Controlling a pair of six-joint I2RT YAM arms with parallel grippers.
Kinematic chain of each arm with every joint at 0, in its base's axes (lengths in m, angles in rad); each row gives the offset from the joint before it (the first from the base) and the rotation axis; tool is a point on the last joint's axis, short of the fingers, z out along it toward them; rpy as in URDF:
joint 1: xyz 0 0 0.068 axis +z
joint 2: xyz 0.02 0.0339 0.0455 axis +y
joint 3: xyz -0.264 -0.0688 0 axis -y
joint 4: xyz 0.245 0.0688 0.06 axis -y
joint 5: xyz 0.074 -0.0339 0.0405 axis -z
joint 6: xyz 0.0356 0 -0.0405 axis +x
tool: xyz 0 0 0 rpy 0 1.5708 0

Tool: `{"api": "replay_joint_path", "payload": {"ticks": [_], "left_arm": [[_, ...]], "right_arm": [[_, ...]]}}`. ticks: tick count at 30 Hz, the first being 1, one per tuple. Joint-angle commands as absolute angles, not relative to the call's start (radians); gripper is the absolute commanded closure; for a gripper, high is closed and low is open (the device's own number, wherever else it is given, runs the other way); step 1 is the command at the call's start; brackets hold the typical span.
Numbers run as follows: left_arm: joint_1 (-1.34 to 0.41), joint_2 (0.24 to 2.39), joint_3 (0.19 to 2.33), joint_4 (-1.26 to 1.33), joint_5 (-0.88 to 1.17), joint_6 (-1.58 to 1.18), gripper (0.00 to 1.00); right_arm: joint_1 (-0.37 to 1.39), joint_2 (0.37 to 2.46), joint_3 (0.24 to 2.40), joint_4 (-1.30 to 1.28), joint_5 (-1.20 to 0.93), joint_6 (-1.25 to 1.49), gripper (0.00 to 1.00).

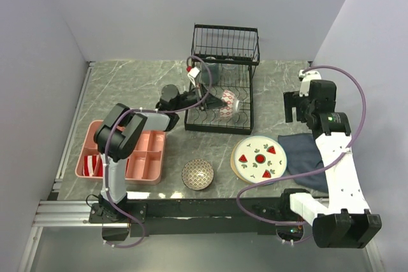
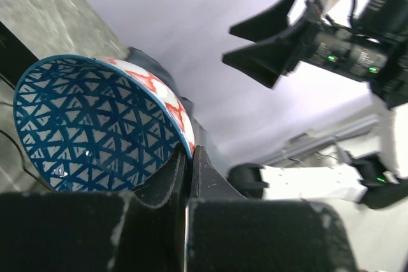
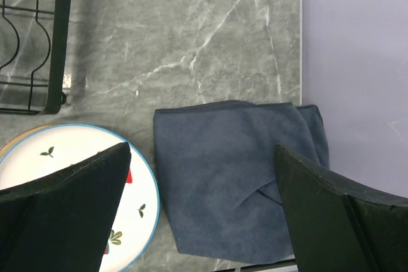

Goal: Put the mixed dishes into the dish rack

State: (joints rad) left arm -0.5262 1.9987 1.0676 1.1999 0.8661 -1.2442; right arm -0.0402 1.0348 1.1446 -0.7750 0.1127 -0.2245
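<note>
- The left claw [image 2: 186, 176], clamped shut on the rim of a blue patterned bowl [image 2: 89, 125], carries it tipped on edge over the lower tier of the black wire dish rack [image 1: 224, 81]; the loading step looks to be in hand.
- Next move, by my reading: lower the bowl between the wires, then let go.
- The right claw [image 3: 201, 202] hangs wide open and empty above the tabletop [image 3: 191, 36], a blue-grey cloth [image 3: 236, 170] directly beneath and the watermelon plate [image 3: 64, 157] just beside it; a brown bowl [image 1: 197, 174] waits well apart.
</note>
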Motion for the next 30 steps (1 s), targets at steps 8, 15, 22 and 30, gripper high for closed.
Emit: {"api": "replay_joint_path", "payload": {"ticks": [8,15,22,30], "left_arm": [[-0.641,2.117,1.294,1.005,0.726,-0.954,0.99],[-0.657,2.209,1.35,1.017,0.707,-0.986,0.99],[-0.687,2.272,1.359,1.126,0.66,-1.1,0.99],[-0.706,2.296,1.353,1.108,0.601,-1.152,0.99]], "right_arm": [[-0.055,0.968,1.086,-0.77,0.095,-0.206,0.0],[-0.066,0.94,1.054,-0.792,0.095,-0.206,0.0],[-0.087,0.942,1.042,-0.798,0.089,-0.206,0.0],[-0.107,0.965,1.061,-0.804,0.077,-0.206,0.0]]}}
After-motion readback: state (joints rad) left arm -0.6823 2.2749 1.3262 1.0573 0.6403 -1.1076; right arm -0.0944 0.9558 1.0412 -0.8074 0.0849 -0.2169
